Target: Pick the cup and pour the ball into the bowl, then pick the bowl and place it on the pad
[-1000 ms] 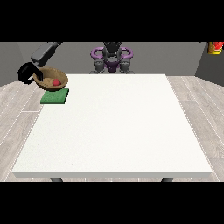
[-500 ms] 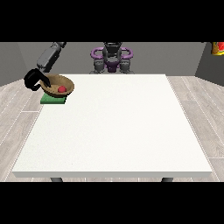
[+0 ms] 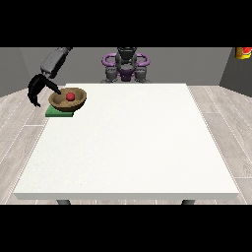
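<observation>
A brown bowl (image 3: 68,99) with a red ball (image 3: 70,96) inside it sits level on the green pad (image 3: 60,112) at the table's far left corner. The black hand at the view's left (image 3: 37,88) hangs just left of the bowl, off the table's edge. Its fingers are spread: one reaches towards the bowl's left rim and the others point down. Nothing is held between them. No cup shows anywhere. The other hand is out of sight.
The white table (image 3: 128,142) stretches wide from the pad towards the camera. The robot's torso (image 3: 126,65) stands behind the far edge. A red and yellow object (image 3: 243,52) is at the top right, off the table.
The bowl has moved right and settled flat on the pad. The hand that was curled round its rim has opened.
</observation>
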